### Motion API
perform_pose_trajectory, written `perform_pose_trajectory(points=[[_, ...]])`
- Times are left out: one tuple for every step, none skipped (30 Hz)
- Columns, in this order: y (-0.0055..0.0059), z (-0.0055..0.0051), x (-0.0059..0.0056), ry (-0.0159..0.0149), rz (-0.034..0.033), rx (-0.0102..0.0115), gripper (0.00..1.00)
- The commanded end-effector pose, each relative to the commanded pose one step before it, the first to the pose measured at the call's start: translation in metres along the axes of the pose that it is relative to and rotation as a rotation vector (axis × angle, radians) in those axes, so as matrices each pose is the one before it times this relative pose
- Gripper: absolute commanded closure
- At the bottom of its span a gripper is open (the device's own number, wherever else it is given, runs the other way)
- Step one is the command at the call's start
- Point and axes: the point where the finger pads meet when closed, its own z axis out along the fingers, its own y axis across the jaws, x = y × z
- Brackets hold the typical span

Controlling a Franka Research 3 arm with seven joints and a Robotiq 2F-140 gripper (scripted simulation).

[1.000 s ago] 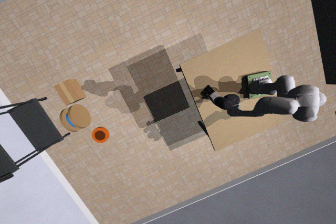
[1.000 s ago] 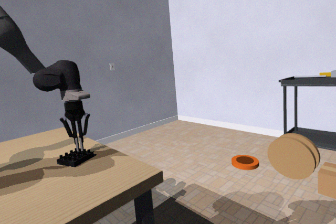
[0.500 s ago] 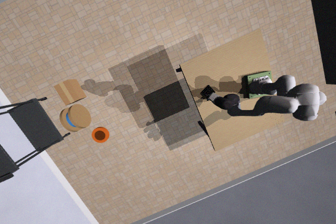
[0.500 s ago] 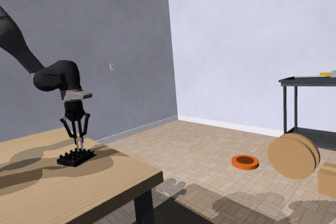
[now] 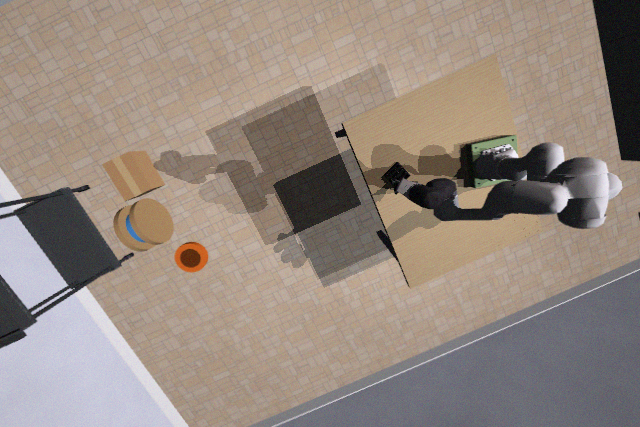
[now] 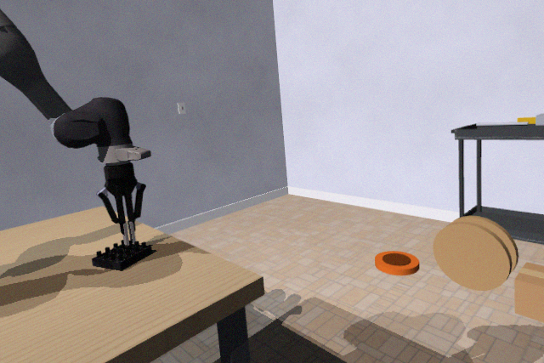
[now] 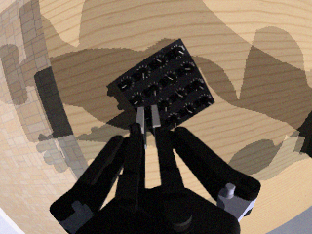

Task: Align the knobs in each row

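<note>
The knob box (image 5: 393, 171) (image 6: 122, 256) (image 7: 164, 84) is a small black square block with rows of black knobs. It stands flat on the wooden table (image 5: 439, 102) (image 6: 132, 306) (image 7: 195, 0), near the table's edge. My gripper (image 5: 399, 180) (image 6: 127, 235) (image 7: 148, 115) points straight down onto the box. Its two fingertips stand close together around one knob in the second row from the box's near edge in the wrist view. I cannot read the knob names or the white lines; the gripped knob is mostly hidden by the fingers.
A green plate (image 5: 493, 145) lies at the arm's base. On the floor are an orange ring (image 5: 191, 257) (image 6: 396, 262), a round wooden drum (image 5: 147, 223) (image 6: 474, 251) and a cardboard box (image 5: 133, 174) (image 6: 531, 291). A dark cart (image 5: 62, 236) (image 6: 496, 133) stands beyond them.
</note>
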Motion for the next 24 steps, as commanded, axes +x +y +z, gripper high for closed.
perform_pose_trajectory(points=[[-0.00087,0.00006,0.00036,-0.00989,-0.12493,0.00396,0.95],[0.00000,0.00000,0.00000,0.00000,0.00000,0.00000,0.95],[0.00000,0.00000,0.00000,0.00000,0.00000,0.00000,0.95],[0.00000,0.00000,0.00000,0.00000,-0.00527,0.00000,0.95],[0.00000,0.00000,0.00000,0.00000,-0.00426,0.00000,0.95],[0.00000,0.00000,0.00000,0.00000,-0.00333,0.00000,0.95],[0.00000,0.00000,0.00000,0.00000,-0.00249,0.00000,0.95],[0.00000,0.00000,0.00000,0.00000,-0.00175,0.00000,0.95],[0.00000,0.00000,0.00000,0.00000,-0.00112,0.00000,0.95],[0.00000,0.00000,0.00000,0.00000,-0.00062,0.00000,0.95],[0.00000,0.00000,0.00000,0.00000,-0.00026,0.00000,0.95],[0.00000,0.00000,0.00000,0.00000,-0.00006,0.00000,0.95],[0.00000,0.00000,0.00000,0.00000,0.00000,0.00000,0.95],[0.00000,0.00000,0.00000,0.00000,0.00000,0.00000,0.95],[0.00000,0.00000,0.00000,0.00000,0.00000,0.00000,0.95],[0.00000,0.00000,0.00000,0.00000,0.00000,0.00000,0.95],[0.00000,0.00000,0.00000,0.00000,0.00000,0.00000,0.95],[0.00000,0.00000,0.00000,0.00000,0.00000,0.00000,0.95],[0.00000,0.00000,0.00000,0.00000,0.00000,0.00000,0.95],[0.00000,0.00000,0.00000,0.00000,0.00000,0.00000,0.95],[0.00000,0.00000,0.00000,0.00000,0.00000,0.00000,0.95],[0.00000,0.00000,0.00000,0.00000,0.00000,0.00000,0.95],[0.00000,0.00000,0.00000,0.00000,0.00000,0.00000,0.95],[0.00000,0.00000,0.00000,0.00000,0.00000,0.00000,0.95]])
